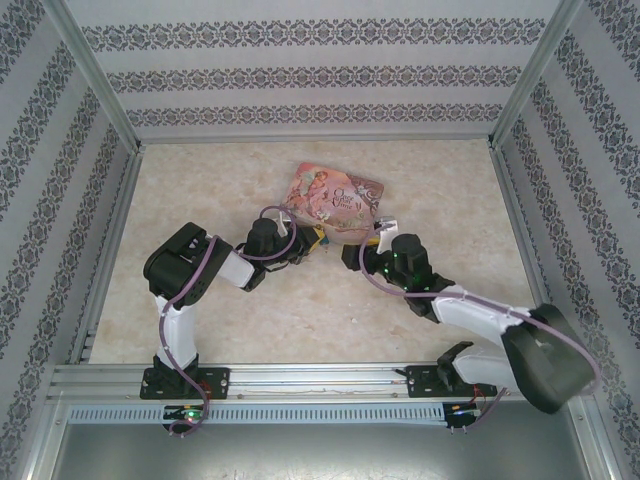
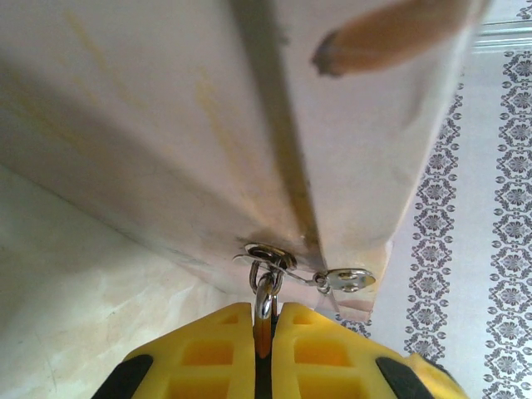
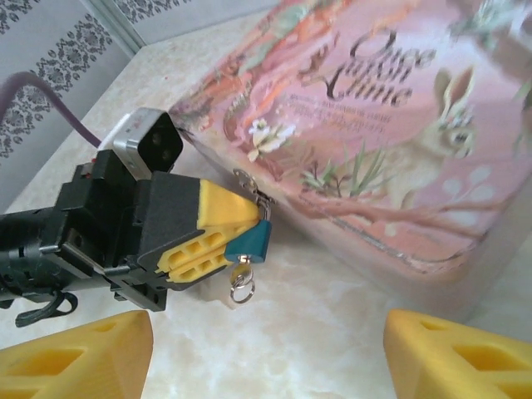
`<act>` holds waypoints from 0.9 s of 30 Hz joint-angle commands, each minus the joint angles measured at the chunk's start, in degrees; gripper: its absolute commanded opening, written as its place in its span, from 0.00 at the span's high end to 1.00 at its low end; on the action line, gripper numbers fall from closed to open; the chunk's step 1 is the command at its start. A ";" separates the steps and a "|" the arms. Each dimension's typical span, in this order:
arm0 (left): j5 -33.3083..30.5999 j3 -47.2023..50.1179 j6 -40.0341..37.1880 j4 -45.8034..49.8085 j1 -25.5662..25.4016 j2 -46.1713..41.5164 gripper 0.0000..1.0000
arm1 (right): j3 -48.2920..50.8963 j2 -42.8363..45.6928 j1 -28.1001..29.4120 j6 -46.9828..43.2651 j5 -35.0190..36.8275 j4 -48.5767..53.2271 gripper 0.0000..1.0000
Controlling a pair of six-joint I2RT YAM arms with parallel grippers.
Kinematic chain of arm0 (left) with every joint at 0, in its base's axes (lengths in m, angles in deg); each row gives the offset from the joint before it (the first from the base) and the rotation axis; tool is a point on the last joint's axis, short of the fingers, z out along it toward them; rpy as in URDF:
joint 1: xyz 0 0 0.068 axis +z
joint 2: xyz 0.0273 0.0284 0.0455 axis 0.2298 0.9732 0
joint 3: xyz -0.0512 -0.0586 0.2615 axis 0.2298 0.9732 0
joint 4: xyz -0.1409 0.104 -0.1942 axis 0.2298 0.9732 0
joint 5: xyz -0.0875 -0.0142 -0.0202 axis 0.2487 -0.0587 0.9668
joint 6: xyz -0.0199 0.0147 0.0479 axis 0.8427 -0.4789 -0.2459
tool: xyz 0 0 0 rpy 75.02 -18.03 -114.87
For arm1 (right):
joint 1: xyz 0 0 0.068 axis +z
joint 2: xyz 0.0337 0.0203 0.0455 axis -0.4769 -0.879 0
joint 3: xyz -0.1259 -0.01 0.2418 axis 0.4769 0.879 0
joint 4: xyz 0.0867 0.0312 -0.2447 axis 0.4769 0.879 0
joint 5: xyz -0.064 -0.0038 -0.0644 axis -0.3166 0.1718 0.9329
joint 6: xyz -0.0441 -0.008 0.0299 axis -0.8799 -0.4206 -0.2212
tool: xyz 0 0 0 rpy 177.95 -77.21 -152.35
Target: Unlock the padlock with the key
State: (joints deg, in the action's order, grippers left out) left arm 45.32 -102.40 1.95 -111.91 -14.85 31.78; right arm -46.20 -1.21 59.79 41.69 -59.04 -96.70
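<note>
The blue padlock hangs by its silver shackle from the hasp on the front of the pink illustrated tin. My left gripper is shut on the padlock, its yellow fingers pinching the shackle from the side. The small key is stuck in the bottom of the padlock, and its ring dangles just above the table. My right gripper is open a short way in front of the key, with nothing between its fingers. In the top view the two grippers face each other at the tin's near edge.
The pink tin lies flat in the middle of the marble-patterned table. Patterned walls enclose the left, back and right sides. A metal rail runs along the near edge by the arm bases.
</note>
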 commanded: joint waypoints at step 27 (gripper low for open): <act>-0.36 -2.38 -1.59 2.55 -0.73 -1.88 0.94 | -1.51 10.63 8.32 -61.24 10.74 15.01 0.05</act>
State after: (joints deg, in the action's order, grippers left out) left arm 45.17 -103.23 1.47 -110.25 -14.85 31.75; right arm -46.20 9.37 67.40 -13.15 -49.68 -83.43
